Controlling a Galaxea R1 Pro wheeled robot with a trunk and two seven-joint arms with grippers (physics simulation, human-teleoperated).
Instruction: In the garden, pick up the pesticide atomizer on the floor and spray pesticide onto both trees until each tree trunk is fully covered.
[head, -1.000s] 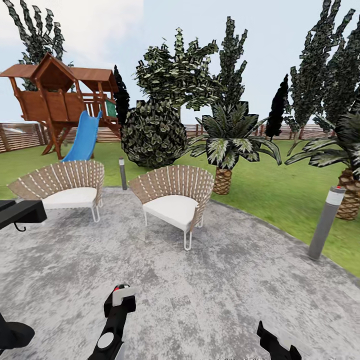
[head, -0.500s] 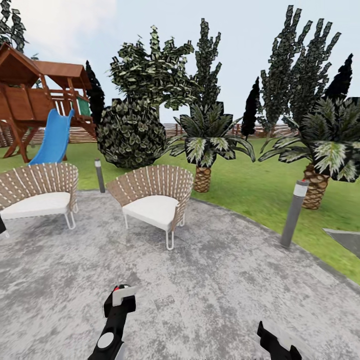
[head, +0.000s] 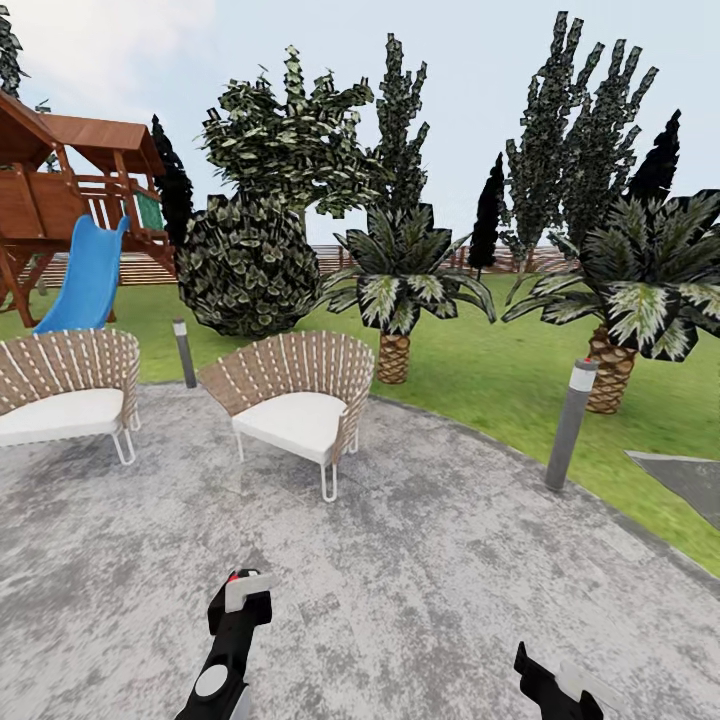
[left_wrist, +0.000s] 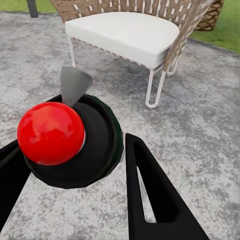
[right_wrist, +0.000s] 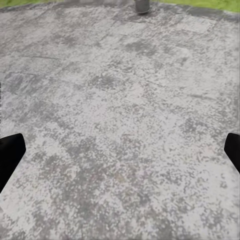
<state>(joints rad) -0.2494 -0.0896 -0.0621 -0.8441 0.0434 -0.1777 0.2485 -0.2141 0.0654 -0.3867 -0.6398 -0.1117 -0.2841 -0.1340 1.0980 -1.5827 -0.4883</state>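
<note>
My left gripper is shut on the pesticide atomizer, low in the head view over the grey paving. In the left wrist view the atomizer is a black body with a red ball cap and a grey nozzle, sitting between the black fingers. My right gripper hangs open at the head view's lower right, its fingertips wide apart over bare paving. A broad leafy canopy rises behind a round bush. The palm trunks are in view.
Two wicker chairs stand on the paved patch. Grey lamp posts mark its edge. Low palms, dark cypresses, a wooden playhouse with a blue slide and the slat fence lie beyond on grass.
The whole view has swung to the right, so chairs, playhouse and palms sit further left in the picture. Both grippers keep their places, the left still holding the atomizer.
</note>
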